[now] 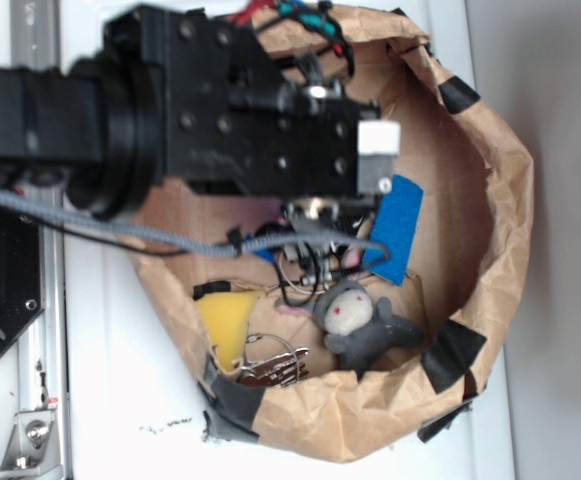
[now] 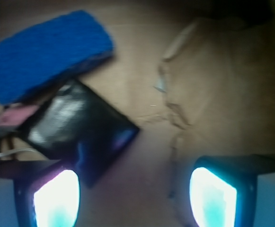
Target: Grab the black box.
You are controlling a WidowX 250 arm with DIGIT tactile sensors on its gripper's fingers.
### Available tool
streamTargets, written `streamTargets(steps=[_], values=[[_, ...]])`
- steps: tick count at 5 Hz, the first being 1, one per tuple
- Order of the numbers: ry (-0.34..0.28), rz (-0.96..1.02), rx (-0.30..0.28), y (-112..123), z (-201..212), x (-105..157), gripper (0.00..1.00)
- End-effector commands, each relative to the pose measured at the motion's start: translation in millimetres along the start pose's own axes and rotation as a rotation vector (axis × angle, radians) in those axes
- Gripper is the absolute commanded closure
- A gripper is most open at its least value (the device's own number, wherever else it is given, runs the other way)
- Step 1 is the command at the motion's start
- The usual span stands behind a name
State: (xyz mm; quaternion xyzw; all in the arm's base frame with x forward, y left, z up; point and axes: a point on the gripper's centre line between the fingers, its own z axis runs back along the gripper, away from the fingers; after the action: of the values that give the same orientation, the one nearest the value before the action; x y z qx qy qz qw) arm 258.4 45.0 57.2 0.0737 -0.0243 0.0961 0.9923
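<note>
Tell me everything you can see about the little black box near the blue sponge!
The small black rectangular box looks dark and a bit shiny, with light glinting off its top. In the wrist view it lies flat and turned at a slant on the brown paper floor of the bag. One end sits right against the blue sponge, and something pink lies by its left side. The gripper is open above it, one fingertip over the box's near corner, not squeezing it. The exterior view hides the box behind the arm.
</note>
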Motion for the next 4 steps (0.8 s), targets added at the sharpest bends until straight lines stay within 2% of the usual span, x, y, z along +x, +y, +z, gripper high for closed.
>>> streamTargets(steps=[1,2,3,4], values=[[-0.069,-0.163,0.008,-34.7,-7.6,15.8,0.0],[-0.058,-0.241,0.017,-38.5,-11.0,13.8,0.0],[-0.02,-0.305,-0.022,-37.8,-6.0,13.1,0.0],[-0.004,-0.38,-0.087,-35.4,0.5,15.4,0.0]])
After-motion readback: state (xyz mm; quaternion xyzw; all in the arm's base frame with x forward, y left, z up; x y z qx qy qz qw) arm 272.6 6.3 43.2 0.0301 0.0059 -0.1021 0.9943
